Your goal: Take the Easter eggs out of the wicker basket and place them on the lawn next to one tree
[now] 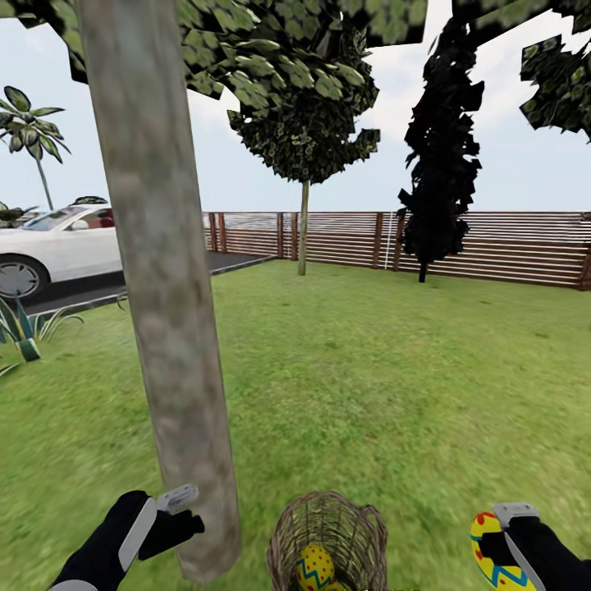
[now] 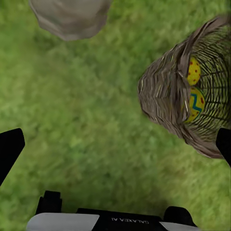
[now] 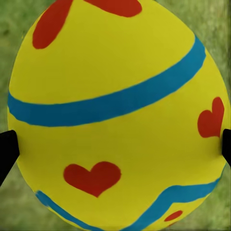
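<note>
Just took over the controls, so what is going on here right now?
The right gripper holds one Easter egg, yellow with a blue band and red hearts, above the lawn. The left gripper is open and empty beside the tree trunk. Two eggs remain in the wicker basket, which stands next to the trunk.

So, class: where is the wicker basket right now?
In the head view the wicker basket stands on the lawn at bottom centre, just right of the thick tree trunk, between the left gripper and right gripper.
</note>
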Tool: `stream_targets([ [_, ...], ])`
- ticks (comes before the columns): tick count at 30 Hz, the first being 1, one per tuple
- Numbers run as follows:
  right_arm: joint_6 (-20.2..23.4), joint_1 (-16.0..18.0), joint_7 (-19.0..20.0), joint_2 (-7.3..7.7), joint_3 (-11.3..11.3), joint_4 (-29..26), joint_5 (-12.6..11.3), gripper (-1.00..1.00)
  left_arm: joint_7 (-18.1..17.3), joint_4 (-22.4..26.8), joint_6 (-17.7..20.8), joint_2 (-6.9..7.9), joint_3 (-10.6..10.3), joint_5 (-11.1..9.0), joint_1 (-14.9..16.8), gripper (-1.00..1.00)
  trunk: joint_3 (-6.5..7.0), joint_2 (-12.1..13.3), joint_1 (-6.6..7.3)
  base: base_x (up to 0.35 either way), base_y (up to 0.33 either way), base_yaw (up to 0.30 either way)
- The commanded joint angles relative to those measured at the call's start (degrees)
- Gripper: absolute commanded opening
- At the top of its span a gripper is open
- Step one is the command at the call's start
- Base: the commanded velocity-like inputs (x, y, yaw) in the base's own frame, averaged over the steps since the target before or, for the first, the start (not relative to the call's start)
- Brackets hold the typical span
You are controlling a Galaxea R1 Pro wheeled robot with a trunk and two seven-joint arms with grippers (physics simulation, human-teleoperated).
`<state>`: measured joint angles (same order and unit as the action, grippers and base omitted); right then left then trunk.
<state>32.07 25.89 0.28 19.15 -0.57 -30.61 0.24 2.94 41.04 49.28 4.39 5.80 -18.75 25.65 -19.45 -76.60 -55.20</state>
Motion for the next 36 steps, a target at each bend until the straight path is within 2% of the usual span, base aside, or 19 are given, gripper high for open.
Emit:
stream_targets([
  [1, 0.3, 0.0, 0.1, 0.01, -0.1, -0.1, 0.0, -1.00, 0.3, 0.1, 0.3, 0.00, 0.1, -0.5, 0.0, 1.00, -0.04, 0.0, 0.00, 0.000, 0.000, -0.291],
  [4, 0.3, 0.0, 0.4, 0.01, 0.0, 0.0, 0.0, -1.00, 0.3, 0.1, 0.2, 0.00, 0.1, -0.5, 0.0, 1.00, 0.05, 0.0, 0.00, 0.000, 0.000, -0.291],
  [8, 0.4, 0.0, 3.0, -0.11, 0.1, 0.0, 0.0, -1.00, 0.3, 0.1, 0.2, 0.00, 0.0, -0.5, 0.0, 1.00, 0.17, 0.0, 0.00, 0.000, 0.000, -0.291],
  [12, 0.4, 0.0, 3.2, 1.42, 1.4, -4.0, -0.3, -1.00, 0.3, 0.2, 0.2, 0.14, 0.1, -0.6, 0.0, 1.00, 0.28, 0.0, 0.00, 0.000, 0.000, -0.291],
  [13, 0.4, 0.0, 3.1, 1.56, 2.3, -7.3, -0.9, -1.00, 0.3, 0.2, 0.2, 0.16, 0.1, -0.6, 0.0, 1.00, 0.31, 0.0, 0.00, 0.000, 0.000, -0.291],
  [15, 0.6, 0.0, 3.1, 1.66, 4.0, -13.2, -3.7, -1.00, 0.3, 0.2, 0.2, 0.17, 0.1, -0.6, 0.0, 1.00, 0.35, 0.0, 0.00, 0.000, 0.000, -0.291],
  [16, 1.2, 0.0, 3.1, 1.67, 4.3, -14.3, -5.0, -1.00, 0.3, 0.2, 0.2, 0.18, 0.1, -0.6, 0.0, 1.00, 0.36, 0.0, 0.00, 0.000, 0.000, -0.291],
  [18, 1.5, 0.0, 2.9, 1.63, 4.5, -15.0, -5.8, -1.00, 0.3, 0.2, 0.2, 0.15, 0.1, -0.6, 0.0, 1.00, 0.37, 0.0, 0.00, 0.000, 0.000, -0.291],
  [23, 1.6, 0.1, 2.7, 1.05, 4.4, -16.3, -5.8, -1.00, 0.3, 0.4, 0.2, 0.29, 0.1, -0.6, 0.0, 1.00, 0.37, 0.0, 0.00, 0.000, 0.000, -0.291],
  [29, 1.0, 0.0, 2.5, 1.36, 4.8, -16.5, -5.9, -1.00, 0.3, 0.4, 0.3, 0.19, 0.1, -0.5, 0.0, 1.00, 0.42, 0.0, 0.00, 0.000, 0.000, -0.291],
  [30, 0.0, 0.0, 2.5, 1.48, 6.6, -17.0, -5.8, -1.00, 0.3, 0.3, 0.2, 0.18, 0.1, -0.5, 0.0, 1.00, 0.45, 0.0, 0.00, 0.000, 0.000, -0.291],
  [32, -1.5, 0.0, 2.5, 1.37, 8.7, -17.4, -5.5, -1.00, 0.3, 0.3, 0.2, 0.16, 0.1, -0.5, 0.0, 1.00, 0.50, 0.0, 0.00, 0.000, 0.000, -0.291],
  [36, -1.9, 0.0, 2.5, 1.08, 9.3, -17.5, -5.3, -1.00, 0.3, 0.3, 0.2, 0.18, 0.1, -0.5, 0.0, 1.00, 0.61, 0.0, 0.00, 0.000, 0.000, -0.291],
])
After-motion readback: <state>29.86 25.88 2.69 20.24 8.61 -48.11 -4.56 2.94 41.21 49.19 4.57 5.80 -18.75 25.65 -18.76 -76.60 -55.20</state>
